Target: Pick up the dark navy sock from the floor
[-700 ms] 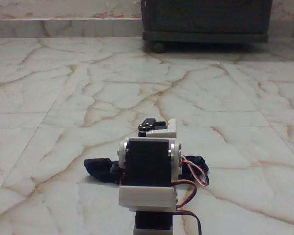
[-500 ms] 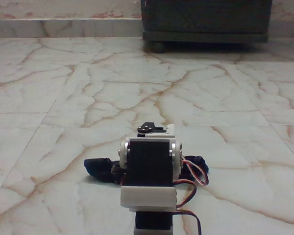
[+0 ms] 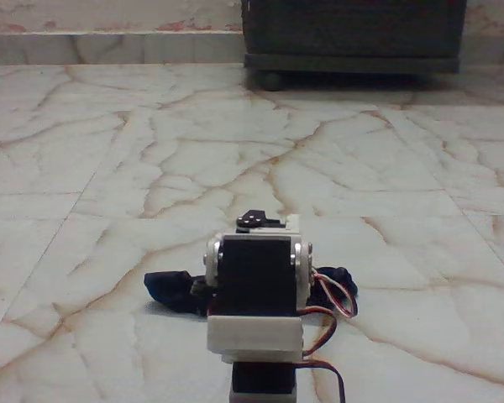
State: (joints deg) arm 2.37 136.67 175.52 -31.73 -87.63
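Observation:
The dark navy sock (image 3: 171,290) lies crumpled on the floor (image 3: 151,159), stretching across behind the white arm; its left end shows beside the arm and a small dark bit (image 3: 343,279) shows on the right. The arm's black servo block (image 3: 254,275) stands in front and hides the sock's middle. Just above that block, the gripper (image 3: 267,223) shows as a white part with a black piece, reaching forward over the sock. Its fingertips are hidden, so whether it is open or shut does not show.
A dark cabinet (image 3: 353,34) with a round foot (image 3: 271,81) stands at the back, right of centre. Red, white and black wires (image 3: 334,306) loop at the arm's right side. Bare marble tiles spread out on all sides.
The arm's top, with the white gripper part, has sunk a little lower toward the sock. The sock has not moved.

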